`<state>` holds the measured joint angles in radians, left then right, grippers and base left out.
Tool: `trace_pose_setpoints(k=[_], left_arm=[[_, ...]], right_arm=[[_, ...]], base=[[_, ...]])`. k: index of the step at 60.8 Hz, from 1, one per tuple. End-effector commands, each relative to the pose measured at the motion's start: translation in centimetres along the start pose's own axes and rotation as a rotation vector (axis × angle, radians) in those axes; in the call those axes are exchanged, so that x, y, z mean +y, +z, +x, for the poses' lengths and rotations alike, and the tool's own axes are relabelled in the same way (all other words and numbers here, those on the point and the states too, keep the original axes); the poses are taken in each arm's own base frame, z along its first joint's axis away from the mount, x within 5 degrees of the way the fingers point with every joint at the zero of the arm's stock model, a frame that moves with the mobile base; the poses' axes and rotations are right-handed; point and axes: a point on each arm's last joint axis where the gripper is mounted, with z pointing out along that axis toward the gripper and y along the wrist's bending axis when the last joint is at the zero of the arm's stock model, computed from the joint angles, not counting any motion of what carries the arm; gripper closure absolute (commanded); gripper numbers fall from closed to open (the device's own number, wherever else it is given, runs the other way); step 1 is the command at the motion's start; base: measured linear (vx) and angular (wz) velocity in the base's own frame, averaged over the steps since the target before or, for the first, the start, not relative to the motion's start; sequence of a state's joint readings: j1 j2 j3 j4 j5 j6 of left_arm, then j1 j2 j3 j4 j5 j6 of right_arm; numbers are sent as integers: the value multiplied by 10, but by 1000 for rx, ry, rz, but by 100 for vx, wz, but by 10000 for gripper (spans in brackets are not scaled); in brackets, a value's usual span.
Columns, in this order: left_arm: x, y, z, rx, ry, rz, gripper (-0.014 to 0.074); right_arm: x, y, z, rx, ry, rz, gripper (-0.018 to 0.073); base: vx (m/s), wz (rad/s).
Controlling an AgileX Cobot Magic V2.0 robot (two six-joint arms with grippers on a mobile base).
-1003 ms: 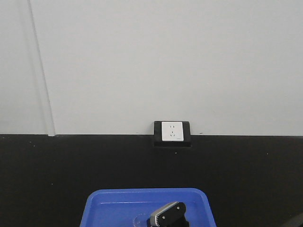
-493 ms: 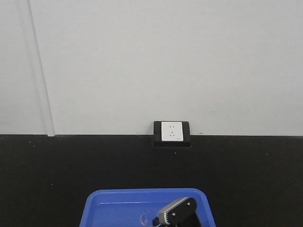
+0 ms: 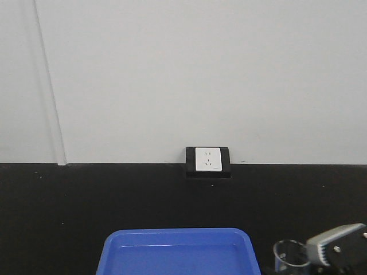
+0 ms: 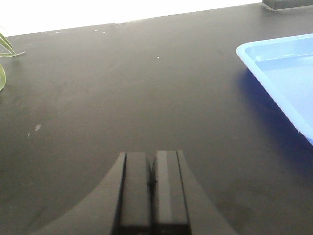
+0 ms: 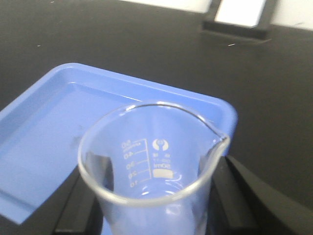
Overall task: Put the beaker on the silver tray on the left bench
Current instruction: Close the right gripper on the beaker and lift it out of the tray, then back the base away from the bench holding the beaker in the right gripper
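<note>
now right gripper (image 5: 152, 218) has carried beaker (image 5: 146, 161) rightward off the blue tray (image 3: 172, 252).

Faced the wall (image 3: 172, 74) from the front; peered close over the tabletop (image 3: 86, 200) from both wrists; shared the blue tray (image 3: 179, 252).

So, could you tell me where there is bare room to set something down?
Bare black counter lies left of the blue tray and between tray and wall socket. Crowded only right of the tray, where the beaker is held.

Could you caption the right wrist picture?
Clear beaker held in the right jaws, blue tray and black counter behind.
</note>
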<state>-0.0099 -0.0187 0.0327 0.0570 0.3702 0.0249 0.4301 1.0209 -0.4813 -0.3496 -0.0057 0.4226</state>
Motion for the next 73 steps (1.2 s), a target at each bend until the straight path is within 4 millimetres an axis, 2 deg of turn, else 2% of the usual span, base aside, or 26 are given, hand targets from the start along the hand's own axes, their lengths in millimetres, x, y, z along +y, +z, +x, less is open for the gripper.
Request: trace_pose_setpoints(k=[1, 14, 30, 73], left_arm=[[-1, 2, -1, -63, -3, 6, 595], [-1, 2, -1, -63, -3, 6, 595], [-1, 2, -1, -63, -3, 6, 595], [-1, 2, -1, -63, -3, 6, 595]], right_arm=[[-2, -33, -16, -107, -16, 21, 573], [-8, -77, -8, -154, -52, 86, 573], [-9, -106, -10, -257, -42, 96, 573], [-9, -109, -10, -270, -40, 96, 573]], base=[[0, 0], [0, 0], [0, 0], [0, 0]])
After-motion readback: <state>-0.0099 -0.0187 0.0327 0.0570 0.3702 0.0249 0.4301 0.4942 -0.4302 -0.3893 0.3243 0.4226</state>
